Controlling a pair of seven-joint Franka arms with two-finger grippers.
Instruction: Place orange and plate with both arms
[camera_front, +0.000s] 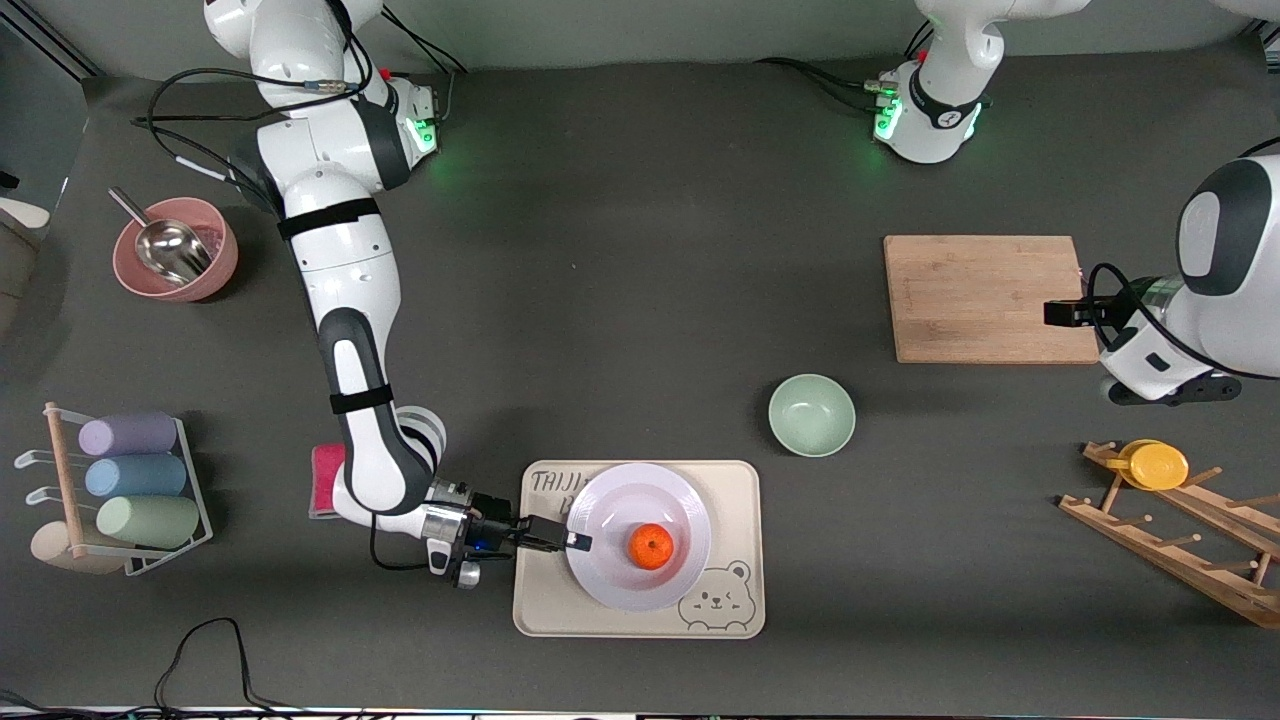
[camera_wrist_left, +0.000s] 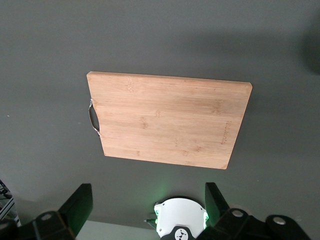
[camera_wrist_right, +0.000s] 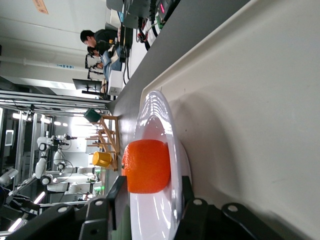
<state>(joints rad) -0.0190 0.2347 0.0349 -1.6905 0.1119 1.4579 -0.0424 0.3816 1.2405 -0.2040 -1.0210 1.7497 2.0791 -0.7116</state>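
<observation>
A: Front view, item one: plate (camera_front: 638, 536) lying on the bear tray (camera_front: 737, 500), orange (camera_front: 651, 546) sitting in it. Right gripper (camera_front: 565, 541) is reaching in low from the right arm's end, its fingers straddling the plate rim.

B: Clamped or loose? We are calling it loose here. Left gripper (camera_front: 1062, 313) is waiting over the board (camera_front: 990, 298) edge.

A: Left wrist view: board (camera_wrist_left: 169, 120) below, jaws standing wide apart, nothing between them.

B: Right wrist view: fingers (camera_wrist_right: 117, 192) are flanking the rim of the plate (camera_wrist_right: 165, 150), a gap showing, orange (camera_wrist_right: 146, 166) just inside. We are judging the plate placed; in backing off, we are advising a level, straight retreat so the rim isn't nudged and the orange (camera_wrist_right: 146, 166) isn't rolling.
</observation>
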